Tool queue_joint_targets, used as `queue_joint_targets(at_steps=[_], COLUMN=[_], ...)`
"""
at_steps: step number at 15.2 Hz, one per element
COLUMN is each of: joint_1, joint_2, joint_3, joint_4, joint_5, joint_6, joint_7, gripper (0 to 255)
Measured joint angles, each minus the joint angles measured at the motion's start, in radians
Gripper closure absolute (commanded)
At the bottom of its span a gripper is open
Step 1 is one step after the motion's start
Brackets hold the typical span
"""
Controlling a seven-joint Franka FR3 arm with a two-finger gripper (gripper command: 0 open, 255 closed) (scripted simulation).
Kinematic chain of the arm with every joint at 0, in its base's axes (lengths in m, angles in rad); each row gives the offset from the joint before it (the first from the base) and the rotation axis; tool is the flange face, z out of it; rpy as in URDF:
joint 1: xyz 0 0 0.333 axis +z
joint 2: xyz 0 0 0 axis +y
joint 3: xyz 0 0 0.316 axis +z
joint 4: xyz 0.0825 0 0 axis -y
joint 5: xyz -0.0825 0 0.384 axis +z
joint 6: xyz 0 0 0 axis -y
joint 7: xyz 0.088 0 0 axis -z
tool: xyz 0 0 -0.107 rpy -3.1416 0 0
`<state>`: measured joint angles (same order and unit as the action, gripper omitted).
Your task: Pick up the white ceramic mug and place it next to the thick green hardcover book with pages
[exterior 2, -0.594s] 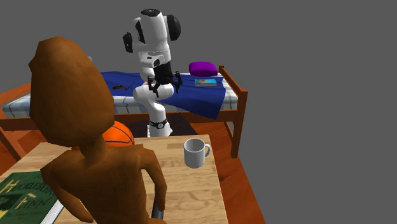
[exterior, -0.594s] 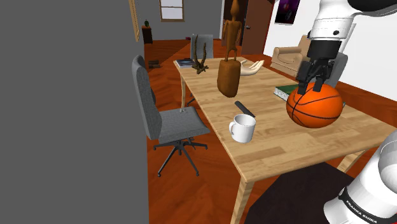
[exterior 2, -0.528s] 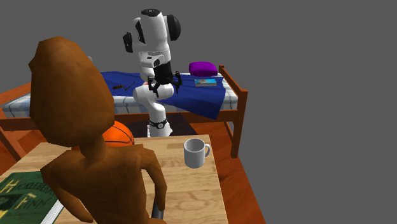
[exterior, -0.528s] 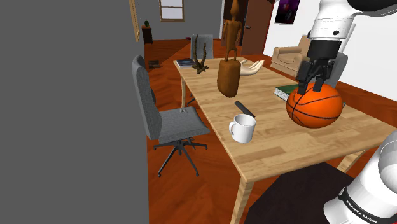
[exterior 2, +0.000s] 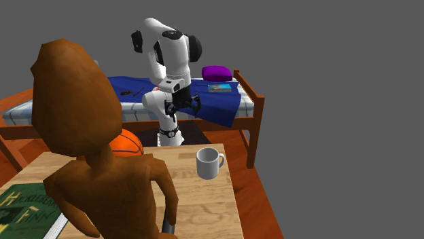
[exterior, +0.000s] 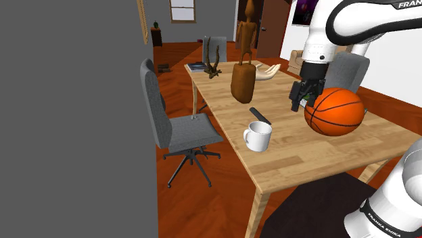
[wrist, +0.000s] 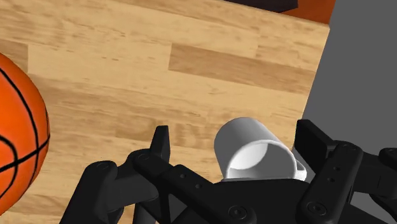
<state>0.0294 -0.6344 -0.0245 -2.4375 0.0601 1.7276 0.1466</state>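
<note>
My fingers (wrist: 160, 146) are spread wide and pinch nothing. They hang above the tabletop (exterior: 304, 159), just beside the basketball (exterior: 335, 111). Along my line of sight the white mug (wrist: 251, 149) sits in the gap between them, but it is well below and untouched. It stands upright, mouth up, close to the tabletop edge on the side of the grey office chair (exterior: 172, 125).

The first risk is the handle. It points toward one of my fingers, so if I come down without turning, that finger could land on the handle, not the wall. The mug would then twist or skid. Because it stands so near the edge, I judge that a sideways nudge could send it to the floor. Its wall looks smooth and rounded, so a shallow pinch may let it slip.

The second risk is the ball. It is round and free to roll, and a brush from my wrist could set it moving across the tabletop.

Further out, the green book (exterior 2: 24, 207) lies flat near the tall brown wooden figure (exterior 2: 81, 136). The space beside it looks tight. Carrying the mug low could clip the figure or the ball, and I could set the mug down tilted against the book's side.
</note>
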Motion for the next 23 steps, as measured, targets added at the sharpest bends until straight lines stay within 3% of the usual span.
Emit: queue_joint_targets(at_steps=[11,19,23], joint_1=[0.008,0.008,0.008], joint_2=[0.371,0.456,0.467], joint_3=[0.034,0.037,0.037], joint_4=[0.043,0.008,0.001], joint_5=[-0.045,-0.052,-0.052], joint_6=[0.375,0.501,0.519], joint_7=[-0.002,-0.001,-0.001], gripper=[0,0,0])
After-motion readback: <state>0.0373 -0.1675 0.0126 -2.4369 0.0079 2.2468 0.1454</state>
